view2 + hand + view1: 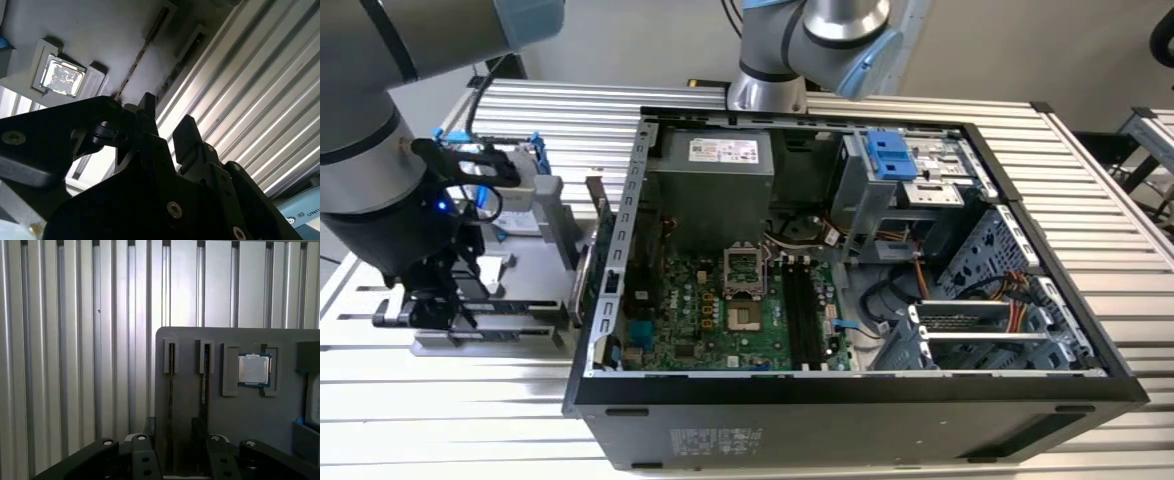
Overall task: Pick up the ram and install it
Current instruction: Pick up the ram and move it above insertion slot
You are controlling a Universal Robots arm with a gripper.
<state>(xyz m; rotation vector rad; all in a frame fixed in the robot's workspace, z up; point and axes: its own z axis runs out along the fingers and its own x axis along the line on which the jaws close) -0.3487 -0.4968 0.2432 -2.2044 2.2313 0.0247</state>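
2 steps make up this job, lifting and seating, and I judge neither done. The ram (204, 385) stands on edge in the gray tray (190, 340), in the groove nearer the loose processor (253, 369). It is untouched as far as I can see.

The claw (174, 427) hangs low at the tray's near end. Its fingers (150, 426) are apart, and nothing is clamped between them. From both wrist views they seem lined up on the outer groove (170, 370), 1 over from the ram. That groove is dark, and I cannot tell whether it holds a second stick.

In the exterior view the tray and arm sit on the ribbed table (1081, 200), at the exterior view's left of the open computer case (854, 400). The long black slots (801, 310) on the green board (687, 330) look unfilled to me, so the install is all left to do.

In the way, the case wall (616, 250) rises between the tray and the board. A knot of cables (801, 232) crowds the far end of the slots. The drive cage (907, 170) boxes in the side toward the exterior view's right.
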